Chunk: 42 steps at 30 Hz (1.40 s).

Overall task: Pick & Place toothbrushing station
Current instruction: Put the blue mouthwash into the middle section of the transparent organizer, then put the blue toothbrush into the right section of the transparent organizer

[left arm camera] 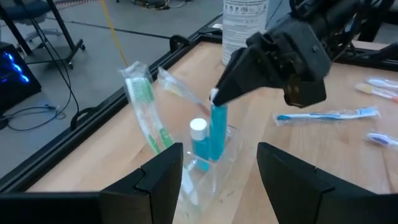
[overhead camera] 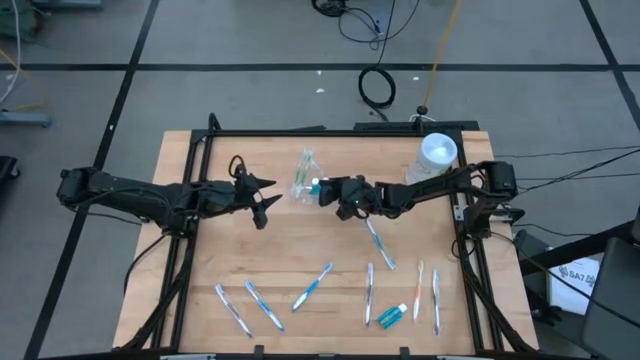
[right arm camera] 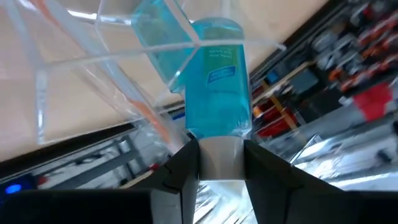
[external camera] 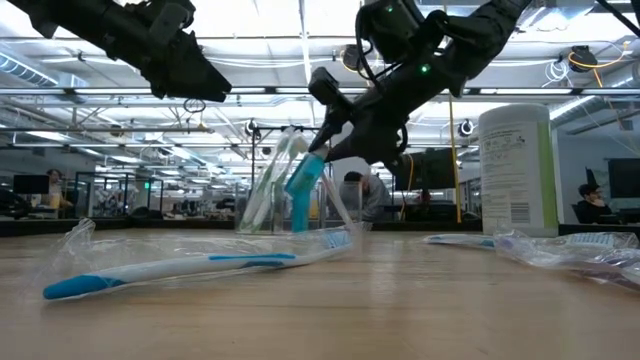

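Right gripper (left arm camera: pixel 214 96) clamped on blue mouthwash bottle (left arm camera: pixel 217 132) standing in clear toothbrushing station (overhead camera: pixel 304 177); left gripper (overhead camera: pixel 268 195) apart, just left of it.

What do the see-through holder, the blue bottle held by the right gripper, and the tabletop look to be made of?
The holder: clear, colourless hard plastic, judging by its glinting straight edges. The blue bottle: translucent blue plastic, glossy, with a round white cap pinched in the right gripper; probably soft, though that does not show. The tabletop: light wood with visible plank grain and a matte finish, inside a dark frame.
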Available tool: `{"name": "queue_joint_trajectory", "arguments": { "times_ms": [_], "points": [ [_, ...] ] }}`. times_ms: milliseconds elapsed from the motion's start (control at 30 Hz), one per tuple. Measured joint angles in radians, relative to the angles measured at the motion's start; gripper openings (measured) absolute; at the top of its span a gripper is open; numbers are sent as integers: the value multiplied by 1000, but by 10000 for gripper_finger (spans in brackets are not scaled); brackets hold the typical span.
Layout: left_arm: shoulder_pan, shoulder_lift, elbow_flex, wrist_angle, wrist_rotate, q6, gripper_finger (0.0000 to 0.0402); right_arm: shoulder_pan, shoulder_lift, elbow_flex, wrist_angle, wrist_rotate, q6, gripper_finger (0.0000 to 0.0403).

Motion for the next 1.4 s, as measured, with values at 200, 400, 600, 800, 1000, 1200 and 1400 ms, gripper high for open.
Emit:
{"name": "queue_joint_trajectory", "arguments": {
  "times_ms": [200, 400, 600, 800, 1000, 1200, 1400],
  "points": [
    [0, 0, 0, 1, 0, 0, 214, 8, 0, 0, -26, -29, 22, 114],
    [0, 0, 0, 1, 0, 0, 214, 18, 0, 0, -29, -119, 61, 130],
    [0, 0, 0, 1, 0, 0, 214, 18, 0, 0, -25, -159, 152, 143],
    [0, 0, 0, 1, 0, 0, 214, 18, 0, 0, 2, -158, 251, 155],
    [0, 0, 0, -4, 0, -1, 214, 35, -4, 0, 73, -153, 570, 148],
    [0, 0, 0, -18, 0, -2, 214, 125, -41, 0, 62, -154, 922, 145],
    [0, 0, 0, -15, 0, -11, 214, 229, -88, 0, 3, -70, 1362, 150]
  ]
}}
